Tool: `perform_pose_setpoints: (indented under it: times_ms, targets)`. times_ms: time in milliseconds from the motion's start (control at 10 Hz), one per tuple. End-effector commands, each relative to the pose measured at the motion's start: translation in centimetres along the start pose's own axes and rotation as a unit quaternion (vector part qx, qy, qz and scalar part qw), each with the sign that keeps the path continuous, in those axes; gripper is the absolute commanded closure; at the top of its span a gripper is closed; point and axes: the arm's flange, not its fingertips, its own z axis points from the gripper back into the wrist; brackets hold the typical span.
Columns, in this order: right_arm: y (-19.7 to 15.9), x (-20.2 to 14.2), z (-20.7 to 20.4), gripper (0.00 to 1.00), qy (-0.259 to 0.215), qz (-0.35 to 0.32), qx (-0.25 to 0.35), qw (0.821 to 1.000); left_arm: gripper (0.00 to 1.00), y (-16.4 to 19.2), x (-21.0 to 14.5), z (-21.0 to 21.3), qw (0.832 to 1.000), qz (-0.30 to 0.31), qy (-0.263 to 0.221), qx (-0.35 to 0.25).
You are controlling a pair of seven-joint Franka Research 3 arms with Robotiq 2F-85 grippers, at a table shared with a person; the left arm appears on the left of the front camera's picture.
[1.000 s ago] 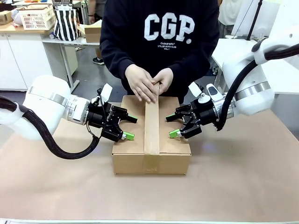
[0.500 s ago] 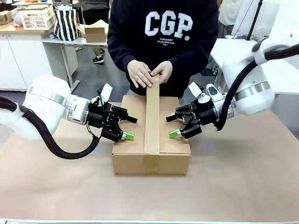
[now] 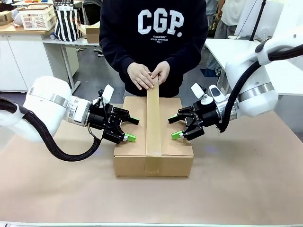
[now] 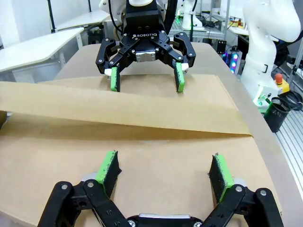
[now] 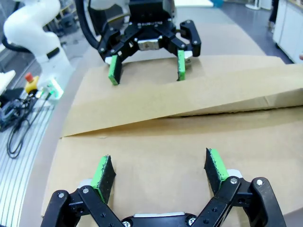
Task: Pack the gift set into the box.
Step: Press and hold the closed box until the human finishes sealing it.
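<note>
Large brown corrugated carton mid-table, flaps closed. Left gripper and right gripper both spread, empty, pressing top from either side. Person's hands lift brown paper tape strip. Risk: flaps spring up, tape wrinkles.

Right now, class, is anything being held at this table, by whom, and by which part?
The person's hands hold the tape strip by its raised far end. Left tool and right tool are open, holding nothing.
</note>
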Motion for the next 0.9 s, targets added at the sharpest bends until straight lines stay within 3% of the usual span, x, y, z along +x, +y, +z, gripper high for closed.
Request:
perform_pose_setpoints:
  times_ms: [0, 800]
  targets:
    - [0.04, -0.27, -0.03, 0.00, 0.000, -0.004, -0.002, 1.000, 0.00, -0.10, -0.22, -0.05, 1.000, 0.002, 0.001, -0.001]
    - [0.04, -0.27, -0.03, 0.00, 0.000, -0.004, -0.002, 1.000, 0.00, -0.10, -0.22, -0.05, 1.000, 0.002, 0.001, -0.001]
